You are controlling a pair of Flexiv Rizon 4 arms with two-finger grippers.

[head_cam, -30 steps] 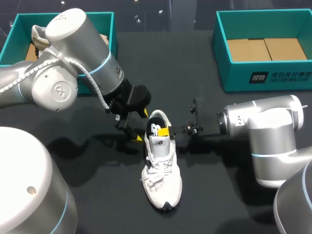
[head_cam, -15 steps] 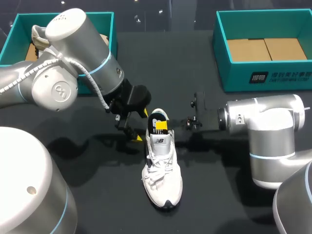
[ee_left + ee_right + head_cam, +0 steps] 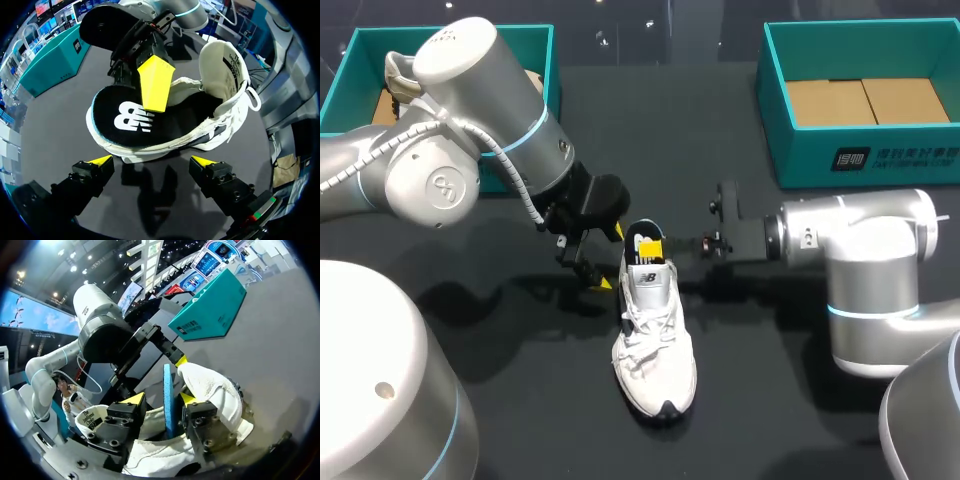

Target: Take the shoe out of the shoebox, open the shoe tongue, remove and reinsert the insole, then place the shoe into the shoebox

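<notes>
Insole step: right claw (image 3: 161,400) closing on the insole (image 3: 127,120) at the heel of the shoe (image 3: 655,335).
The shoe stands sole-down on the table (image 3: 800,400). My right arm reaches in level from the shoe's side, its fingers closing around the insole's heel end. I judge that the next move needs a steady draw up, clear of the collar. My left claw (image 3: 152,161) hangs spread just left of the heel.

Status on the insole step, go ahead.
Left gripper open to the left of the white shoe heel, holding nothing. Right gripper at the insole in the shoe's opening, grip unclear. Shoe upright on the table. Nothing in the way.
</notes>
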